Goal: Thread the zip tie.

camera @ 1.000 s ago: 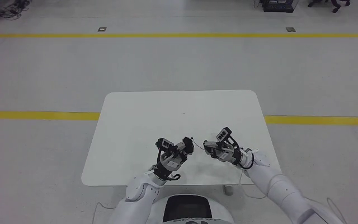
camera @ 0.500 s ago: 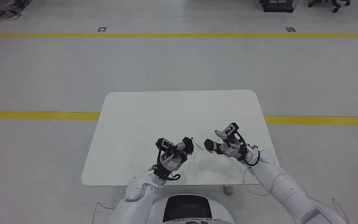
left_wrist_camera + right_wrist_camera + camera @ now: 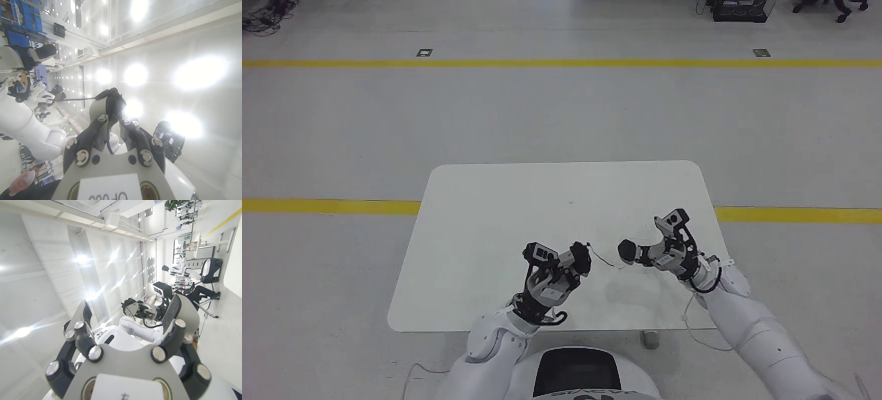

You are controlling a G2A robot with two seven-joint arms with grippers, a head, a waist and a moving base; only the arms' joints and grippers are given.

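Observation:
The black zip tie (image 3: 75, 99) is pinched at the fingertips of my left gripper (image 3: 113, 94), which is shut on it. One thin strand sticks out sideways and another runs back between the fingers. In the top view the left gripper (image 3: 578, 259) hangs over the table's near half, and the zip tie (image 3: 594, 250) points toward my right gripper (image 3: 626, 249). The right gripper (image 3: 130, 300) is open with nothing between its ribbed pads (image 3: 171, 311). It faces the left gripper (image 3: 132, 310) across a small gap.
The white table (image 3: 492, 230) lies below both arms, bare across its middle and far side. A grey floor with yellow lines (image 3: 332, 206) surrounds it.
My right arm has drawn back to the right, widening the gap to the left gripper. The left gripper with the zip tie has hardly moved.

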